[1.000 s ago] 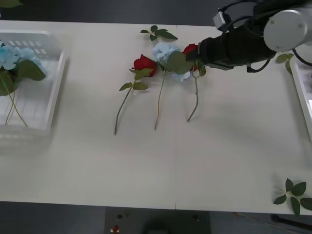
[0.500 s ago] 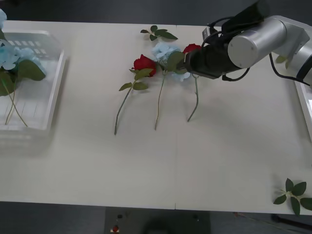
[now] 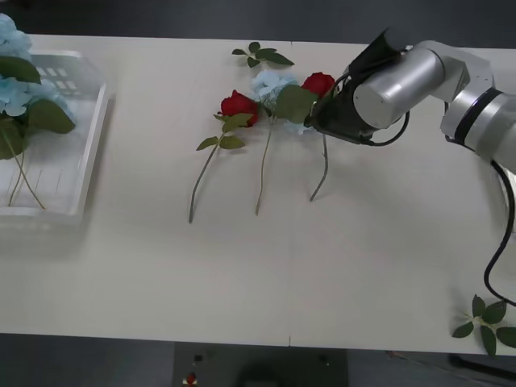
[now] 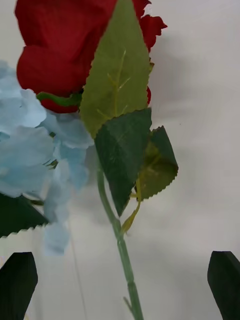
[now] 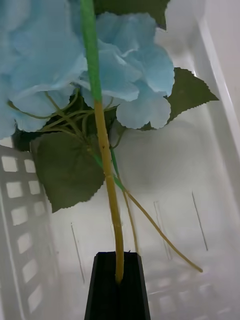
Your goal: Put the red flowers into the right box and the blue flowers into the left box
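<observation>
The shallow white see-through plastic left box (image 3: 76, 173) under the left gripper (image 5: 118, 295) already has pale-blue fluffy flowers (image 5: 125, 75); it pinches one stem. The right gripper (image 4: 120, 285), fingers apart, straddles a red rose (image 3: 318, 83)'s stem; two roses and one blue cluster (image 3: 270, 85) remain

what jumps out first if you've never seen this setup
The silver right arm reaching in from the right, its open end effector straddling the stem of the rightmost red rose at the table's far middle. Beside it lie a pale-blue flower and a second red rose, stems pointing toward the robot. At the left, the left end effector pinches a blue flower's stem over the white left box.
</observation>
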Tool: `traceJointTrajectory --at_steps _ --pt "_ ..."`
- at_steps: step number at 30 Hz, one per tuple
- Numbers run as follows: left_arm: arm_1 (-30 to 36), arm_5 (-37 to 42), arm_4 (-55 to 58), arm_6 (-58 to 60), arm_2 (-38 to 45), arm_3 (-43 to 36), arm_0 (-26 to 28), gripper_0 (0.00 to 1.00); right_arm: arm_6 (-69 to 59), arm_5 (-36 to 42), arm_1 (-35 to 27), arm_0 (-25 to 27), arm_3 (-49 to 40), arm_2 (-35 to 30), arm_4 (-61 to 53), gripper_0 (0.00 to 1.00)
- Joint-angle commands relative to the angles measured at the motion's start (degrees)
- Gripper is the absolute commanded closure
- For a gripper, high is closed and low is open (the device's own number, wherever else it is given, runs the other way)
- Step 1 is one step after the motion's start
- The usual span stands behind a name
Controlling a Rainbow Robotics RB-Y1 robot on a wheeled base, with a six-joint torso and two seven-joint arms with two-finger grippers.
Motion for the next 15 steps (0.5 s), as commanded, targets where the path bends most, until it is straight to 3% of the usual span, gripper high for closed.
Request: traceJointTrajectory --at_steps 1,8,15 --pt "-0.19 -7.01 3.38 7.2 -4.6 0.56 -0.72 1.0 -2.9 -0.96 4.23 0.22 4.05 -0.28 2.96 0.0" --pt "-2.12 -18.26 12.17 9.84 -13.65 3.64 -0.72 1.0 -2.99 -1.22 6.87 0.31 7.47 -0.19 4.98 0.0" --pt "-2.3 -21.25 15.86 10.01 -17.52 4.6 -0.63 1.0 -3.16 -1.75 7.31 1.98 7.47 -0.19 8.85 0.0"
